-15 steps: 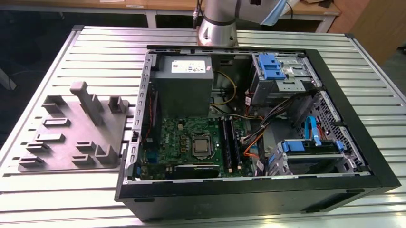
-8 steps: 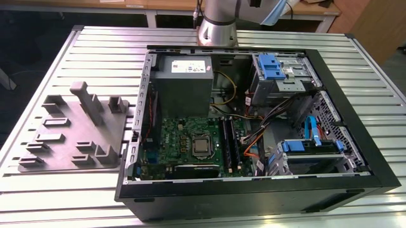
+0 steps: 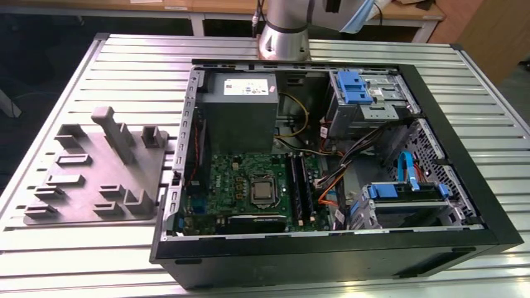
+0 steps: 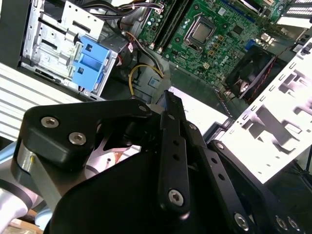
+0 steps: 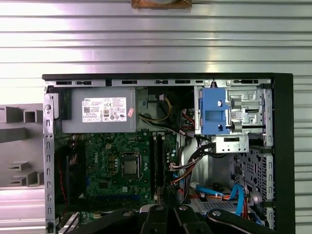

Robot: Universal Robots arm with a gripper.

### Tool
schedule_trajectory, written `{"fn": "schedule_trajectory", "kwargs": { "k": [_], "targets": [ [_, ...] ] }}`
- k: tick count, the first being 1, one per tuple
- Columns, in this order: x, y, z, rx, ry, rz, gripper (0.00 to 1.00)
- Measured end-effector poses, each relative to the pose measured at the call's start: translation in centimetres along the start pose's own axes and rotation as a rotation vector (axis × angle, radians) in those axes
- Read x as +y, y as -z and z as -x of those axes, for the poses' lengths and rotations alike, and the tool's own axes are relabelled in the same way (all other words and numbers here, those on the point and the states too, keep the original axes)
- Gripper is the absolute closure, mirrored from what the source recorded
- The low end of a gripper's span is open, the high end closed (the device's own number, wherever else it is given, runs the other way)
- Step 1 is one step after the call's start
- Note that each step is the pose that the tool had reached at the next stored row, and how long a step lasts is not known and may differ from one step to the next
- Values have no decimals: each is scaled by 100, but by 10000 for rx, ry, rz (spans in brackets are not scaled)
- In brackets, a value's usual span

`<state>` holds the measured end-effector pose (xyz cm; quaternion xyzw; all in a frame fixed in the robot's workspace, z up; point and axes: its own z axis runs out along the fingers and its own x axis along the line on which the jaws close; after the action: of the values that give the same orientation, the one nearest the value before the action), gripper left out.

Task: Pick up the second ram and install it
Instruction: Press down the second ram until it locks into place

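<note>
One gripper (image 4: 168, 105) is hovering with fingers pressed together, empty, high over the motherboard (image 5: 122, 165); memory sticks (image 5: 159, 163) are sitting seated in slots directly below, suggesting installation finished.

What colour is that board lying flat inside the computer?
Green, the board shows best in the first wrist view.

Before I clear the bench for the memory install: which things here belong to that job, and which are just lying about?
Job in hand: gripper, memory slots, motherboard, open computer case.

Lying about: grey tray.
</note>
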<state>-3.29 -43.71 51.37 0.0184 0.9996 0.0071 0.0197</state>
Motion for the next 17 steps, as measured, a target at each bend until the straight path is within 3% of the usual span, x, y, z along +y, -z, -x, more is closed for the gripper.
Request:
{"fn": "schedule_trajectory", "kwargs": {
  "k": [17],
  "targets": [
    [-1,-75,-3,0,0,0,90]
  ]
}}
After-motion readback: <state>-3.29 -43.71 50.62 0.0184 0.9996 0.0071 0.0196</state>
